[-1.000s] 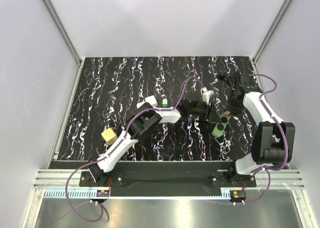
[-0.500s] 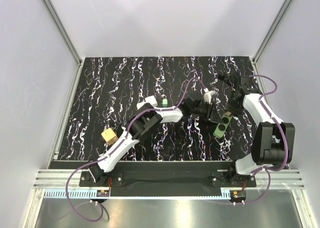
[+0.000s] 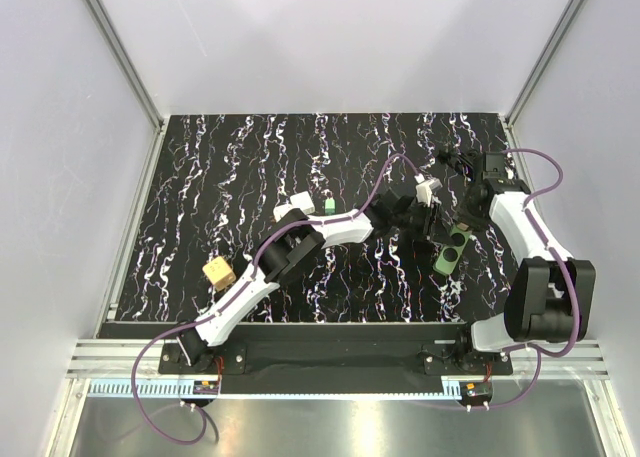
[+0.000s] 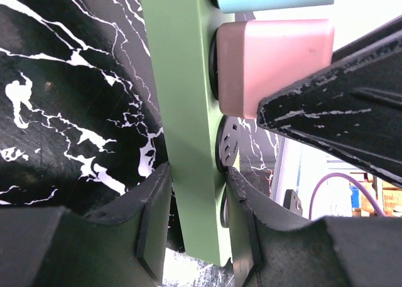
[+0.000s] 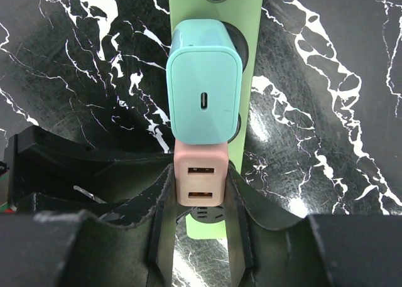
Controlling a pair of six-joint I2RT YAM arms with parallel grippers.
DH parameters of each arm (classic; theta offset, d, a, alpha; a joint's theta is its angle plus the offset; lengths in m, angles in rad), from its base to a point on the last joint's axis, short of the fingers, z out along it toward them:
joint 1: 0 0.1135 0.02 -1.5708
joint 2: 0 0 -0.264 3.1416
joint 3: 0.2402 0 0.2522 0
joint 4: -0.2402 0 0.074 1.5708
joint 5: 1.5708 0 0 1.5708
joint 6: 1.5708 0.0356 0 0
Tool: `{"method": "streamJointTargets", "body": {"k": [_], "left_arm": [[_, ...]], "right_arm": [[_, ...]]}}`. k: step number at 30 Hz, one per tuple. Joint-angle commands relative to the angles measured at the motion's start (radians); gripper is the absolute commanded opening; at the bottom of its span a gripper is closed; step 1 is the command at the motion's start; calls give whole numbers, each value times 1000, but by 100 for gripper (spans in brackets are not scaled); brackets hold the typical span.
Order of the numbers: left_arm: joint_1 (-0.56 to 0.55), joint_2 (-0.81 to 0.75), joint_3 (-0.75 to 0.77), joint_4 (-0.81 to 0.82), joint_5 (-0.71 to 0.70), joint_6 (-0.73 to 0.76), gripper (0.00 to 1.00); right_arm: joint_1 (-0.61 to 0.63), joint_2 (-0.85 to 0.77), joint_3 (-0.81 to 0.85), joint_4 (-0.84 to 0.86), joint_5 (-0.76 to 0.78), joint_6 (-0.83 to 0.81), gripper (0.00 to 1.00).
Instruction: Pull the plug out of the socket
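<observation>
Long narrow green plastic socket strip is held just above the black white-veined tabletop, right of centre, between the two arms. Two plugs sit in it side by side: the mint-blue rounded plug and, touching it, the pink blocky plug with two USB ports. The left gripper is closed across the strip's thickness, both fingers against it. The right gripper is clamped on the pink blocky plug, one finger on each side. The tan cube and small green block are well off to the left.
</observation>
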Motion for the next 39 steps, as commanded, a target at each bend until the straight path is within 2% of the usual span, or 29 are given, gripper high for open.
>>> {"method": "streamJointTargets", "body": {"k": [1, 5, 11, 16, 17, 19, 21, 24, 35, 39], "left_arm": [[12, 67, -8, -165, -203, 51, 0], [16, 53, -54, -81, -174, 48, 0], [22, 38, -81, -62, -174, 37, 0], [29, 47, -107, 60, -88, 12, 0], [31, 31, -123, 92, -75, 8, 8], [32, 4, -166, 137, -60, 20, 32], [32, -29, -196, 165, -46, 52, 51], [32, -55, -219, 220, -28, 63, 62], [25, -8, -154, 198, 27, 55, 66], [23, 12, -144, 287, 83, 3, 66]], "right_arm": [[13, -112, 86, -65, -51, 29, 0], [13, -95, 69, -58, -48, 23, 0], [13, -112, 6, -54, -49, 24, 0], [13, -119, -28, -40, -54, 18, 0], [13, -118, -29, -38, -58, 18, 0], [13, -112, -29, -31, -66, 21, 0], [13, -107, -28, -28, -75, 23, 0], [13, -96, -34, -17, -88, 29, 0], [13, -66, -36, 26, -132, 63, 0], [13, -64, -31, 28, -138, 64, 0]]}}
